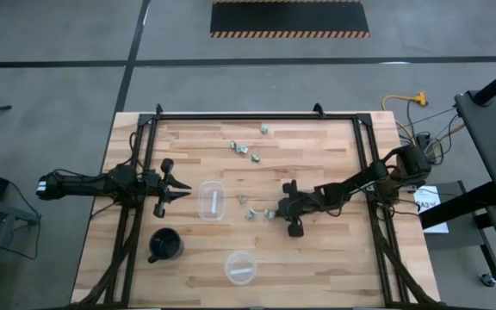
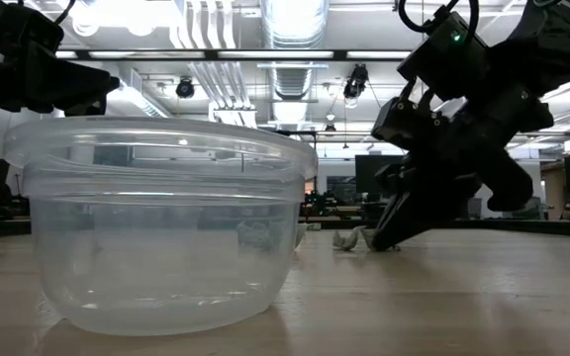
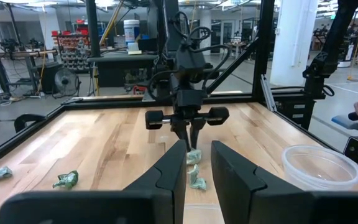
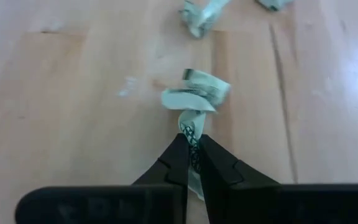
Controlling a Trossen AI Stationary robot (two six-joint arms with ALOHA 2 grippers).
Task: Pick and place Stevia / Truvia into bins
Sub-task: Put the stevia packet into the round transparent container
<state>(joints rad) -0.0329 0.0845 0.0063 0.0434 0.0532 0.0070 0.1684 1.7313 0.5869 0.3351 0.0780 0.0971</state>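
Pale-green crumpled paper sweetener packet [image 4: 194, 99] pinched between right gripper [image 4: 192, 151] fingertips, low on wooden table [image 1: 317, 155] | squarish clear plastic bin [image 1: 213, 201] beyond claw tips | left gripper [image 1: 182, 187] narrowly parted, hovering beside that bin

The table [image 1: 257, 172] is seen whole from overhead and level from its surface; the left wrist view is aimed along it, the right down at it, closer in.

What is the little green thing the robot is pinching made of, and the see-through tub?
The packet in the right tool looks like thin matte paper: it is creased and twisted. The squarish bin looks like clear glossy plastic: the room shows through its walls.
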